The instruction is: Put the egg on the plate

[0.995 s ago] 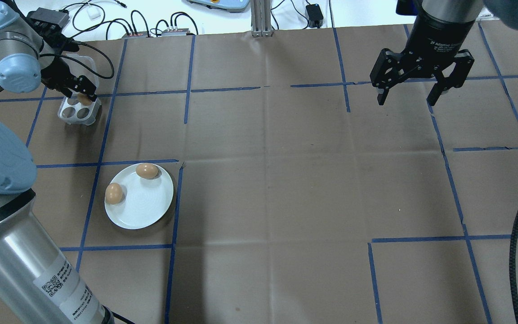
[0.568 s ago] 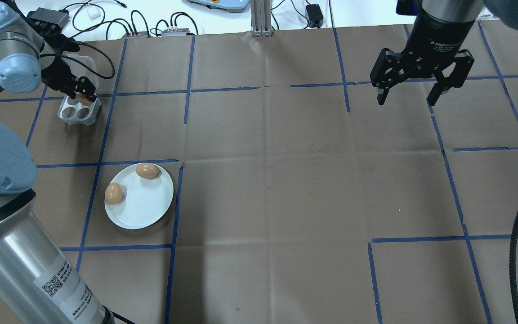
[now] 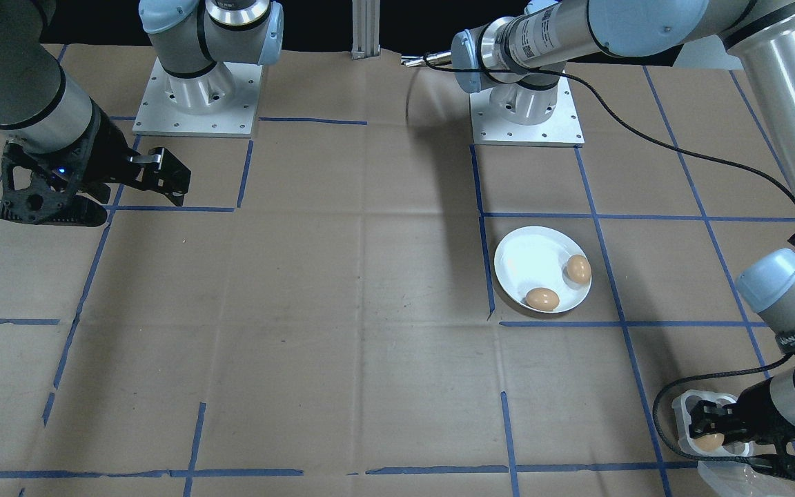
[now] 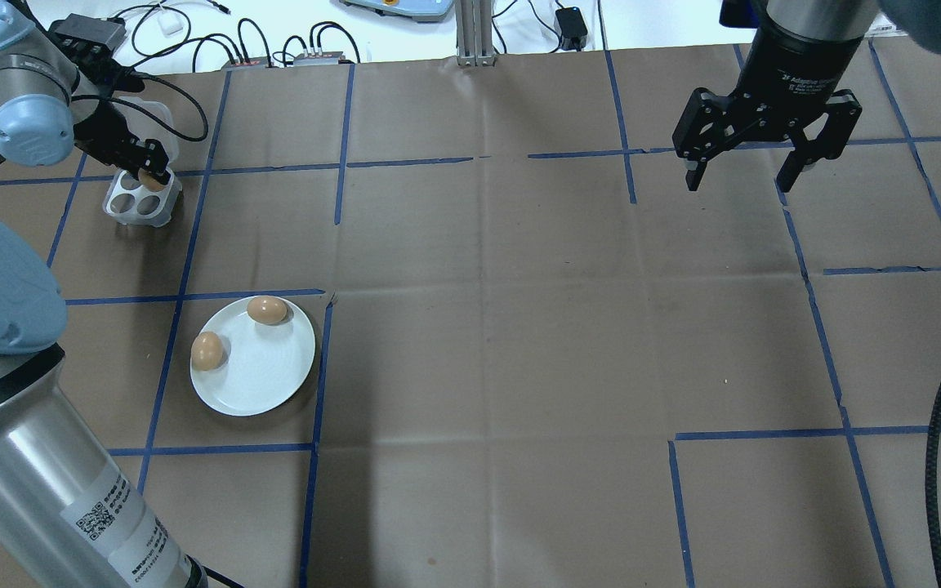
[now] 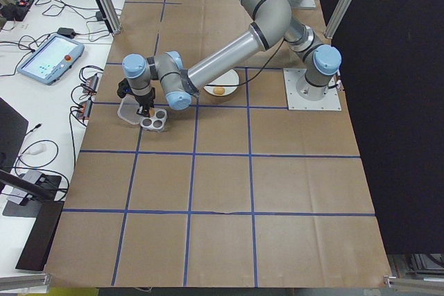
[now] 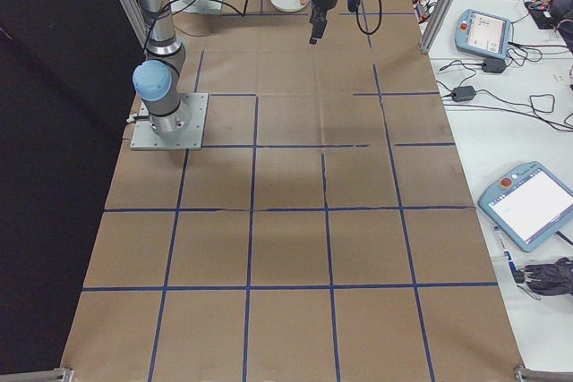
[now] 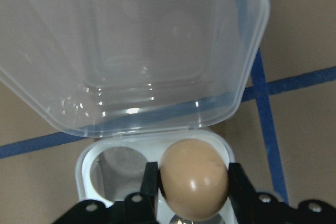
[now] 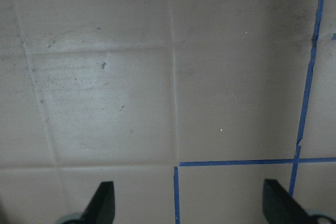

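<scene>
Eggs (image 4: 266, 309) on plate (image 4: 262, 376), clear lid (image 7: 126, 51) behind tray (image 4: 131, 204)

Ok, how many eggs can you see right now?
3. Two lie on the plate: one at its far edge, one at its left. The third sits in the egg tray, between the left gripper fingers.

Left arm: reaching far out from its base, elbow raised and wrist bent downward, it is carrying the left gripper (image 7: 191, 195) low at the far left edge of the bench (image 4: 519, 327); its fingers (image 7: 151, 182) are pressing against both sides of an egg (image 7: 193, 178). Right arm: it is holding its wrist vertical, and the right gripper (image 4: 744, 175) is hanging above the bench with jaws spread wide and nothing between them.
</scene>
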Tool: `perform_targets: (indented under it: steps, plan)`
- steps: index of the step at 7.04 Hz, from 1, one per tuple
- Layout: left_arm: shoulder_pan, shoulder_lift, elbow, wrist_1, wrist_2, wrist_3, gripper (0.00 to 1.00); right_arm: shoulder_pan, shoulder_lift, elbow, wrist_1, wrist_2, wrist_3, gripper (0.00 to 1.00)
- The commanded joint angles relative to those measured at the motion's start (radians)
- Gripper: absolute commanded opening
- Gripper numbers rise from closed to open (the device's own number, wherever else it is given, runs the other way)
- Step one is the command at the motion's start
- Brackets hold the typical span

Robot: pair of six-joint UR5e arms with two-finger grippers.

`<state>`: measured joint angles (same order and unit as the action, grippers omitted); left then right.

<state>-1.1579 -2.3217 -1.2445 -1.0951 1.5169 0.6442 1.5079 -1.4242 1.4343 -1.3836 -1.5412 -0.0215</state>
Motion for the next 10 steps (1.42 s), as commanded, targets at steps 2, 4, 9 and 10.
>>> perform_targets:
  steps: [2,4,9,10]
  plan:
    - [-0.002,0.097,-0.021,-0.121,-0.001,0.008,0.0,0.0,-0.001,0.0,0.0,0.001,0.0,1.0]
    - [-0.002,0.262,-0.196,-0.229,-0.003,-0.015,0.0,0.0,-0.001,0.0,0.0,0.0,0.0,1.0]
    - [-0.077,0.529,-0.624,-0.229,0.0,-0.126,0.07,0.0,-0.001,0.0,0.0,0.001,0.0,1.0]
    - [-0.116,0.533,-0.648,-0.227,-0.004,-0.13,0.08,0.0,0.001,0.0,0.0,0.001,0.0,1.0]
